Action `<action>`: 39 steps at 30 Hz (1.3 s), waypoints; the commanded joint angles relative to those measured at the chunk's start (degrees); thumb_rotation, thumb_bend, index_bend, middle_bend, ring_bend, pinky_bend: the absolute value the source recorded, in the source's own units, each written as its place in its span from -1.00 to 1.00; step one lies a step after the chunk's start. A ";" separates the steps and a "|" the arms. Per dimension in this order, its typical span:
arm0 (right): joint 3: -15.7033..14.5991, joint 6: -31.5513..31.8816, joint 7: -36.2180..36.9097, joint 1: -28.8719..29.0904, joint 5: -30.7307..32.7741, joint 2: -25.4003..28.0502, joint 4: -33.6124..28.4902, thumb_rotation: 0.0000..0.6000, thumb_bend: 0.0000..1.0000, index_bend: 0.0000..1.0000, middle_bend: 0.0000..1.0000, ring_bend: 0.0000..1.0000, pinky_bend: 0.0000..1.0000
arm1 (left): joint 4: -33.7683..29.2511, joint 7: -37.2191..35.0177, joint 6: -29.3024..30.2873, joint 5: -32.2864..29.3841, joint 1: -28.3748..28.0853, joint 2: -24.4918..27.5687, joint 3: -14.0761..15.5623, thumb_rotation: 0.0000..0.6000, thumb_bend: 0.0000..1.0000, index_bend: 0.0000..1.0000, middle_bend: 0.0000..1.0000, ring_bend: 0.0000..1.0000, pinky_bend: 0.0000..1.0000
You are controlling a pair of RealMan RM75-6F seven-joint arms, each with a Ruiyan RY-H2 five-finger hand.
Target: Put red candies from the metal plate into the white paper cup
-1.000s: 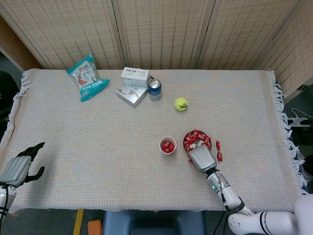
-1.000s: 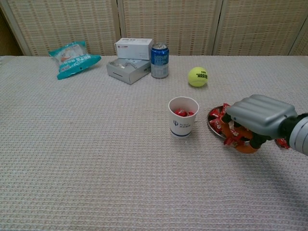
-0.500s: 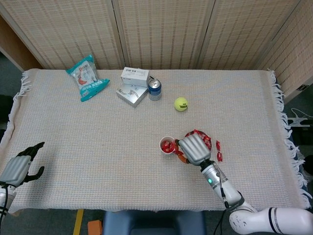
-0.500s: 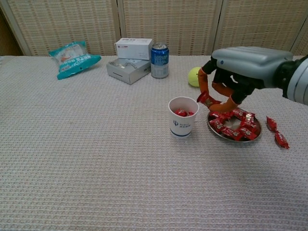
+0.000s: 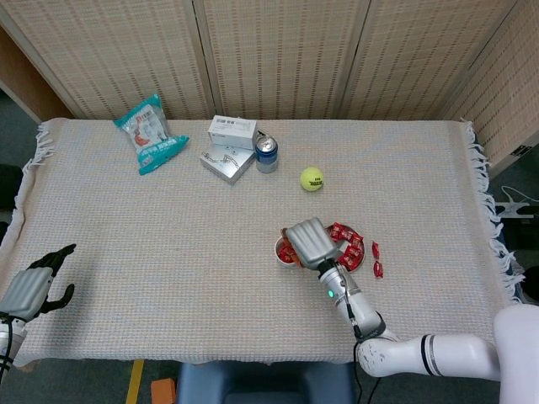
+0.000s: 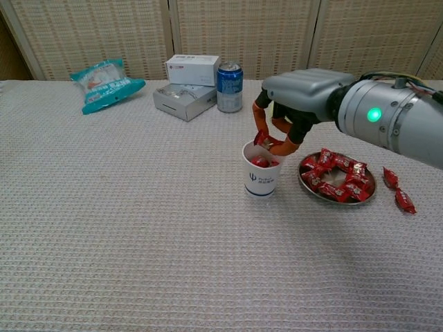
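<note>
A white paper cup [image 6: 261,178] stands mid-table with red candies inside. Just right of it sits the metal plate [image 6: 336,201], heaped with several red candies [image 6: 338,174]. My right hand [image 6: 297,93] hovers directly over the cup's mouth and pinches one red candy [image 6: 264,141] between its orange fingertips. In the head view that right hand [image 5: 310,242] hides most of the cup [image 5: 279,250]. My left hand [image 5: 34,286] hovers at the table's near left corner with its fingers apart and holds nothing.
Two loose red candies [image 6: 391,178] lie on the cloth right of the plate. A tennis ball [image 6: 284,110], a blue can [image 6: 230,87], a white box [image 6: 192,69], a grey box [image 6: 183,99] and a teal snack bag [image 6: 104,83] stand along the back.
My right hand rose from the plate with a red candy and swung left, from above the plate to above the cup. The left hand stayed put.
</note>
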 commanded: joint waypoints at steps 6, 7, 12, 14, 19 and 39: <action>-1.11 -0.52 -1.37 1.55 2.79 -0.91 1.88 1.00 -0.57 -0.38 0.71 0.60 1.00 | 0.20 -0.43 -0.05 -0.10 -0.02 0.05 -0.10 1.00 -0.01 -1.00 -0.78 -0.78 -0.58; -1.27 -0.33 -1.34 1.54 2.76 -0.74 1.68 1.00 -0.57 -0.42 0.71 0.60 1.00 | 0.19 -0.47 -0.08 -0.07 -0.02 0.06 -0.07 1.00 -0.01 -1.00 -0.79 -0.78 -0.58; -2.21 1.83 -0.30 0.60 1.09 0.84 0.00 1.00 -0.57 -0.44 0.71 0.59 1.00 | 0.08 -0.64 0.22 0.13 0.08 0.15 -0.05 1.00 -0.01 -1.00 -0.79 -0.78 -0.58; -3.05 3.54 0.84 -0.77 -0.73 2.12 -0.84 1.00 -0.57 -0.41 0.71 0.59 1.00 | 0.04 -0.71 0.44 0.23 0.17 0.23 -0.05 1.00 -0.01 -1.00 -0.78 -0.78 -0.58; -6.45 6.97 4.76 -6.03 -2.70 6.80 -0.70 1.00 -0.57 -0.38 0.71 0.59 1.00 | 0.04 -0.29 0.21 0.15 0.05 0.05 -0.02 1.00 -0.01 -1.00 -0.78 -0.78 -0.58; -10.97 -3.49 11.81 -12.17 1.96 6.65 16.84 1.00 -0.62 -0.38 0.71 0.59 1.00 | 3.06 -4.36 2.78 4.94 -0.22 -2.18 0.62 1.00 -0.23 -1.00 -0.77 -0.73 -0.53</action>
